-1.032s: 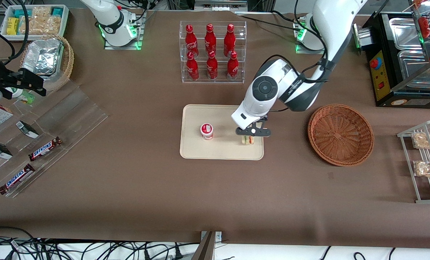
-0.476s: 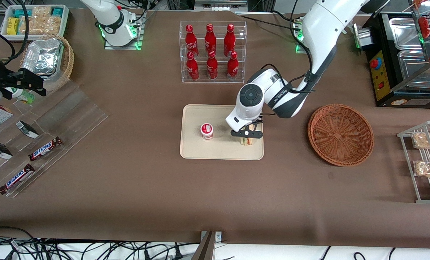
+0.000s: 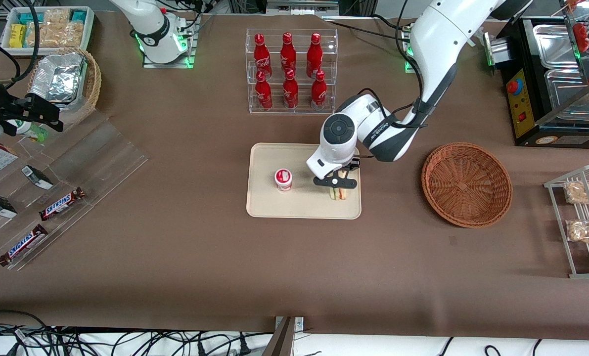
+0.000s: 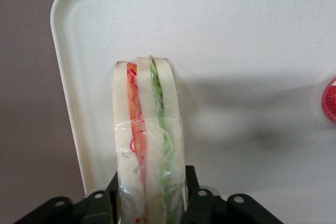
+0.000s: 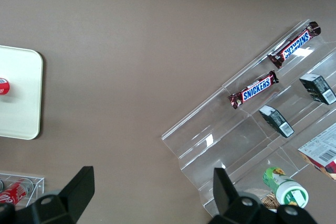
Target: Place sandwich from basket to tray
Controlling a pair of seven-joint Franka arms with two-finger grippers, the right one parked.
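The cup (image 3: 283,179) stands on the tray (image 3: 274,207), at nine o'clock from the sandwich (image 3: 339,193), clear of it. The gripper (image 3: 336,183) clasps the sandwich low over the tray: placing step, so next it likely opens and lifts. The basket (image 3: 466,184) sits at three o'clock.

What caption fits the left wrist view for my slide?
Gripper shut on the film-wrapped sandwich, held on edge over the cream tray near its corner.
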